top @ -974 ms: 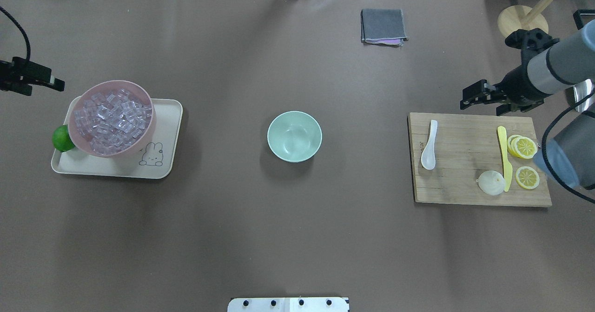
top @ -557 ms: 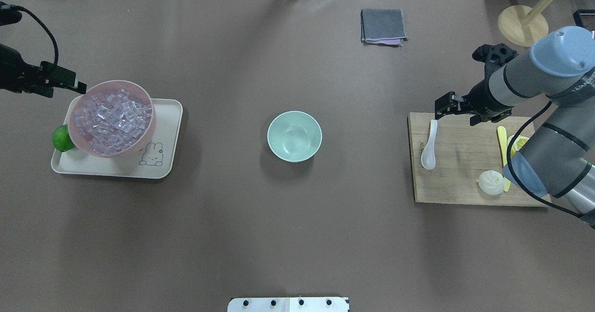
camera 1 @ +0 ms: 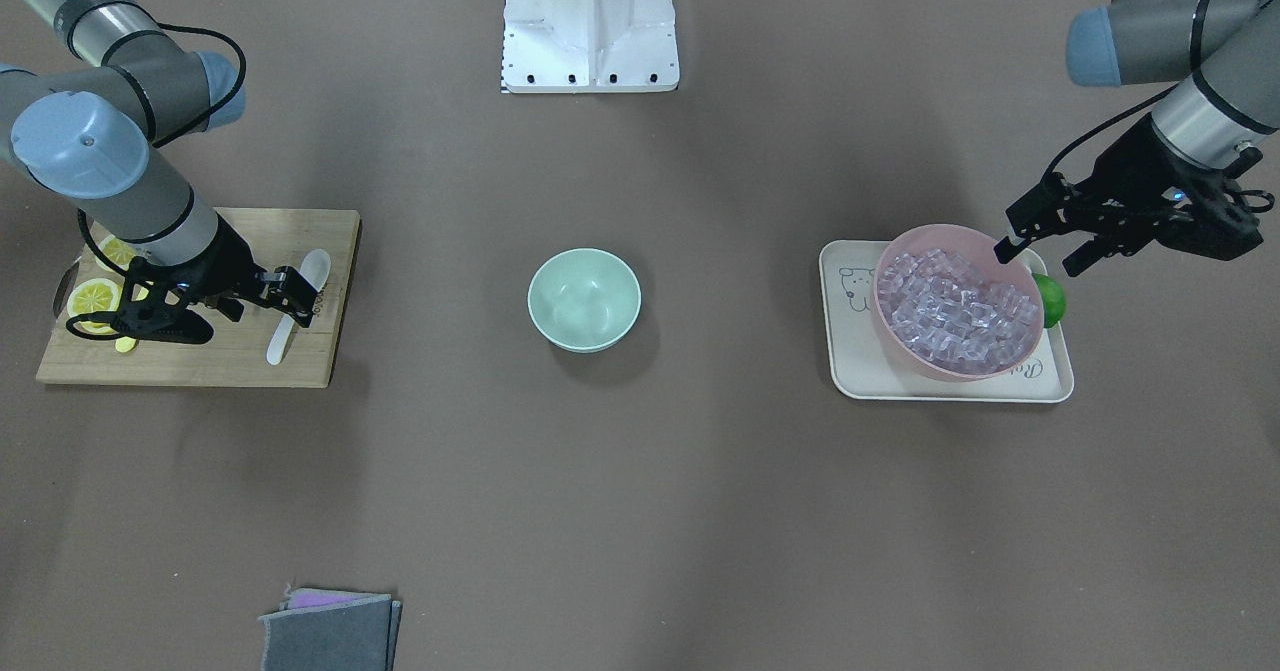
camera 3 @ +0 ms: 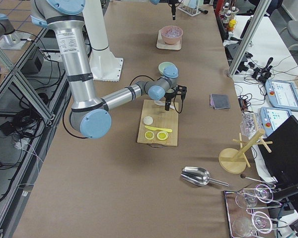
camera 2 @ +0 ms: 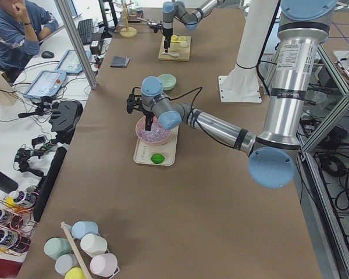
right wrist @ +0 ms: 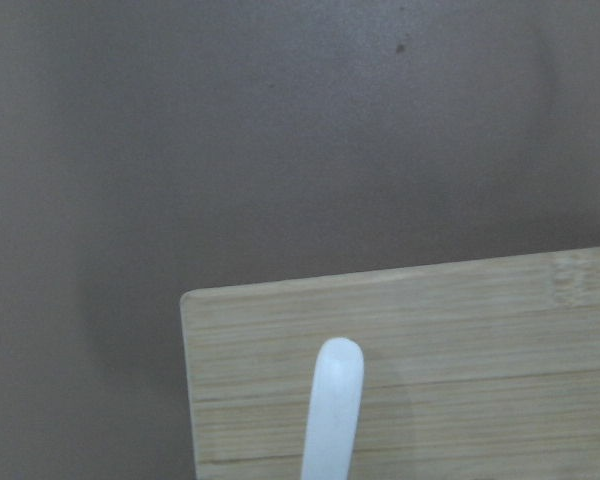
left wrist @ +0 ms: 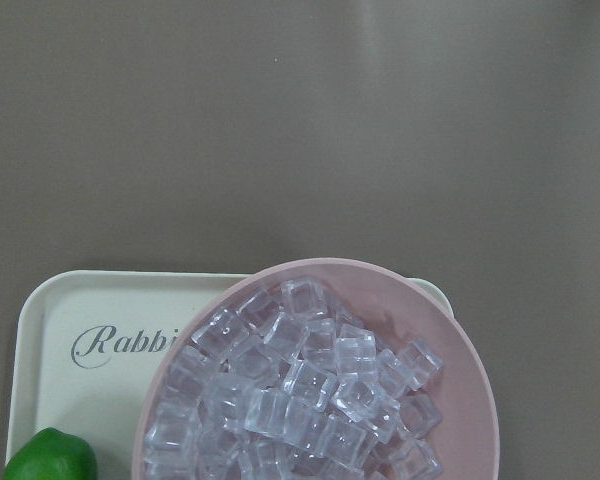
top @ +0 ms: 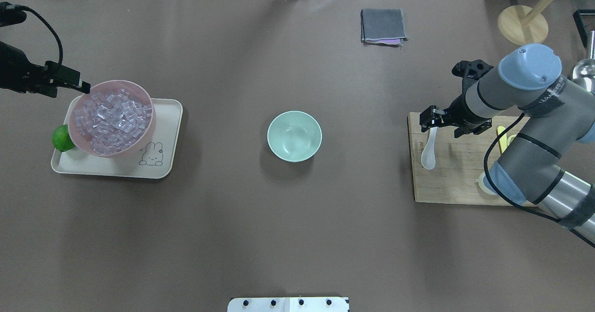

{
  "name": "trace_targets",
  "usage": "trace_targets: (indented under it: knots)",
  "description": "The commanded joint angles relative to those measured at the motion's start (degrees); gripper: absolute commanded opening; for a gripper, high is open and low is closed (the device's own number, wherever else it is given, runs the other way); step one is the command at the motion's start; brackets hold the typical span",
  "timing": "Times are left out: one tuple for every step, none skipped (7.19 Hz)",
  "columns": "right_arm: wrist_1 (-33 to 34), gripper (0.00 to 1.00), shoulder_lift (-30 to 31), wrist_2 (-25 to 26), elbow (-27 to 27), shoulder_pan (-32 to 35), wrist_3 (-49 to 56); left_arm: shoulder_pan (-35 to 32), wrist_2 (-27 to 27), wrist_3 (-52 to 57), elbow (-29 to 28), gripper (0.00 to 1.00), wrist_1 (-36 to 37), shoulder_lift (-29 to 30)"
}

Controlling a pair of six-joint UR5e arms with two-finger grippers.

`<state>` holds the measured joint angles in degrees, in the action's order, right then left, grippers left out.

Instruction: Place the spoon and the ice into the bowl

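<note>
The brown bench (top: 297, 237) carries everything, and I place it all from the small round pale mint-green bowl (top: 294, 137), which sits empty mid-bench. Well to its right lies the rectangular wooden cutting board (top: 460, 182). Well to its left is the cream plastic tray (top: 160, 116), bearing the larger pink bowl (top: 145, 96).

On the board's edge nearest the mint-green bowl lies the small glossy white soup spoon (top: 428, 154). My right hand (top: 426, 119) hangs released over its handle tip, fingers spread. Whether they touch it I cannot tell. Closing so near the tip could flip the slick spoon or squirt it off the board.

My left hand (camera 1: 1036, 255), also released and empty, hovers at the pink bowl's rim farthest from the mint-green bowl, above the heaped clear ice cubes (top: 111, 119). A cube that small and slippery could pop free, or my fingers could shove the pink bowl.
</note>
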<state>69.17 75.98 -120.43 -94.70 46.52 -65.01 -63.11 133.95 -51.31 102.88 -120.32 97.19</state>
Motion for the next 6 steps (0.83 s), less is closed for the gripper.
trace_targets:
  knots:
    - [0.0, 0.64, -0.9, 0.5, 1.7, -0.8, -0.3, 0.0, -0.1, 0.0, 0.1, 0.97, 0.0, 0.1]
    - [0.0, 0.28, -0.9, 0.5, 1.5, -0.8, -1.9, 0.0, 0.0, -0.2, 0.1, 0.97, 0.0, 0.1]
    - [0.0, 0.0, -0.9, 0.0, 1.0, -0.8, -2.7, 0.1, -0.1, -0.9, 0.1, 0.97, 0.0, 0.0]
    - [0.0, 0.0, -0.9, -0.1, 1.1, -0.9, -2.7, 0.1, -0.1, -1.0, 0.1, 0.97, 0.0, 0.1]
    - [0.0, 0.0, -0.9, -0.2, 0.9, -0.9, -2.8, 0.4, -0.8, -1.6, 0.2, 0.97, 0.0, 0.2]
    - [0.1, 0.0, -1.0, -0.6, -1.4, -0.9, -2.9, 2.7, -2.2, -5.9, 0.2, 0.97, 0.1, 1.0]
